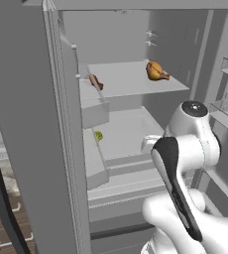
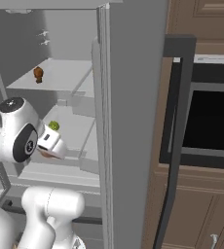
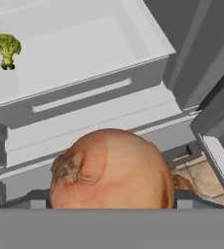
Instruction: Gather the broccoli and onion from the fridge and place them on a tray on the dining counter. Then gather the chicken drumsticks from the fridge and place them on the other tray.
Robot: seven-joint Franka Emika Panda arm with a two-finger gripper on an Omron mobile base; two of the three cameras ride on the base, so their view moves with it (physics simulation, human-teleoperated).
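Note:
My gripper (image 3: 112, 200) is shut on the onion (image 3: 109, 170), a smooth orange-brown ball that bulges between the two dark fingertips. Seen from the right base, the gripper (image 2: 49, 148) hangs just in front of the open fridge (image 2: 128, 121), at the height of the middle shelf, with a sliver of the onion (image 2: 47, 154) under it. The broccoli (image 3: 7, 48) stands on that white middle shelf toward the back, and it also appears as a small green lump (image 1: 99, 135) (image 2: 53, 126). Two chicken drumsticks (image 1: 155, 71) (image 1: 96, 82) lie on the upper shelf.
The fridge's open left door (image 1: 31, 124) and right door (image 2: 128, 121) flank the arm closely. Door bins (image 1: 227, 111) jut out on the right. A dark oven (image 2: 211, 116) in brown wooden cabinets sits beyond the right door. Drawer fronts (image 3: 80, 95) run below the middle shelf.

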